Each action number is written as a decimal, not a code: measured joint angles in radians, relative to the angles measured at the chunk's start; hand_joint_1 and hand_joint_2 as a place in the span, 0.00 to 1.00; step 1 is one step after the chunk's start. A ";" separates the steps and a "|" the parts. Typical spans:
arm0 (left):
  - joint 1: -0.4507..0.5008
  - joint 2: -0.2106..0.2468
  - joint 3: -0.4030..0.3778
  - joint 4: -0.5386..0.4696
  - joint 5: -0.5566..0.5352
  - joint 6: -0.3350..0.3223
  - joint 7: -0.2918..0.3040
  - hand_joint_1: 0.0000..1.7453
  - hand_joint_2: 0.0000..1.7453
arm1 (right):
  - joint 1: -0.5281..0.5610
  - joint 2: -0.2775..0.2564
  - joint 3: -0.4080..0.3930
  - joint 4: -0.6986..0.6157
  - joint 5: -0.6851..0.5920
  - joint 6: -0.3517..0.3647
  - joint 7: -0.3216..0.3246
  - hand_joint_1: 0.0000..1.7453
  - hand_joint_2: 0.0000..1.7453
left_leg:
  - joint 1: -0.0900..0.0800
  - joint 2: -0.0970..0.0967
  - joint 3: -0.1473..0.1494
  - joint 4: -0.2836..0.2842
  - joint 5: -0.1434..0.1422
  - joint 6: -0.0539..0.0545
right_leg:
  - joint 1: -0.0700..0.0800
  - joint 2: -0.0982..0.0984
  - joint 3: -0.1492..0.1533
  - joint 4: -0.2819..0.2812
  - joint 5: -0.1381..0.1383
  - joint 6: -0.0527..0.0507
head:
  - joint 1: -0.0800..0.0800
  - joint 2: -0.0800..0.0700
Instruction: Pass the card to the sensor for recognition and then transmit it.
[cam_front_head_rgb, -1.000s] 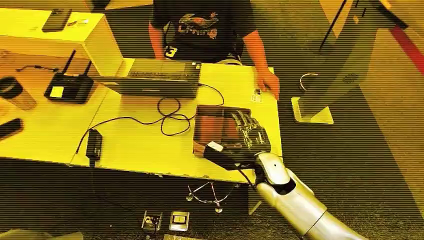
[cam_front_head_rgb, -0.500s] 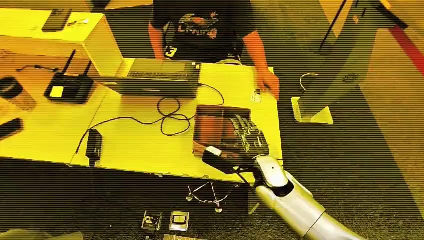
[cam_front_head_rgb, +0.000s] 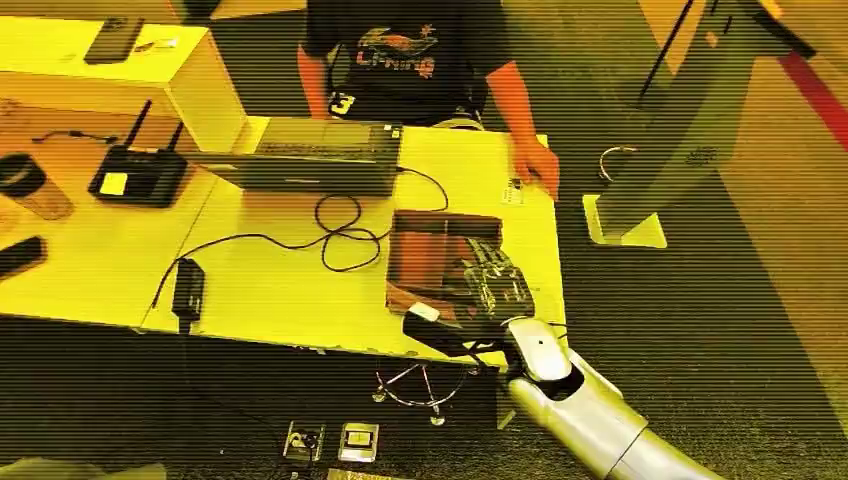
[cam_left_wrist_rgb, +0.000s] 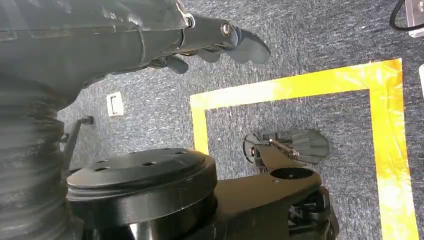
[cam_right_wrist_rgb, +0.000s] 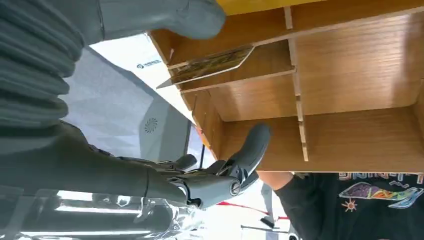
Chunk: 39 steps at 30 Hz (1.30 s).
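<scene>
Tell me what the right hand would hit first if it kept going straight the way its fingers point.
Probably the wooden box: the right hand reaches into it, fingers toward its compartments near the card. Depth is unclear.

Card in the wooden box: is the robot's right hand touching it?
Apart. The right wrist view shows bare wood between the card and the thumb and fingers of the right hand.

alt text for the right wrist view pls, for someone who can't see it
The robot hand is spread open just in front of a wooden divided box, with a card leaning inside one compartment near the thumb. Beyond the box a person in a dark printed shirt is visible.
</scene>
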<state>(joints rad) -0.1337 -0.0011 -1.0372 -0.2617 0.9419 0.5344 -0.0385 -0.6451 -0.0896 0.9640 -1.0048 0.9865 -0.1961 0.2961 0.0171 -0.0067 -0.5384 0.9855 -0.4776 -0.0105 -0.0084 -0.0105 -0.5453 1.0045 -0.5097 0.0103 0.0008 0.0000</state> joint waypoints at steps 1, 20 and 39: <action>0.000 0.000 0.000 0.000 0.000 0.000 0.000 0.00 1.00 | 0.000 0.000 0.001 0.003 0.002 -0.002 0.005 0.34 1.00 | 0.000 0.000 0.000 0.000 0.000 0.000 | 0.000 0.000 0.000 0.000 0.000 0.000 | 0.000 0.000; -0.001 0.000 0.000 0.000 -0.010 0.000 0.000 0.00 1.00 | 0.006 0.000 0.001 0.047 0.006 -0.028 0.016 0.93 1.00 | 0.000 0.000 0.000 0.000 0.000 0.000 | 0.000 0.000 0.000 0.000 0.000 0.000 | 0.000 0.000; -0.002 0.000 0.000 -0.008 -0.012 0.002 0.002 0.00 1.00 | 0.006 0.002 0.001 0.074 0.030 -0.073 0.012 0.93 1.00 | 0.000 0.000 0.000 0.000 0.000 0.000 | 0.000 0.000 0.000 0.000 0.000 0.000 | 0.000 0.000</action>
<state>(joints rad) -0.1354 -0.0011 -1.0376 -0.2701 0.9300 0.5367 -0.0366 -0.6390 -0.0874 0.9648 -0.9308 1.0163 -0.2686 0.3078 0.0171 -0.0065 -0.5381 0.9855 -0.4775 -0.0105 -0.0084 -0.0103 -0.5453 1.0044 -0.5097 0.0103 0.0008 0.0000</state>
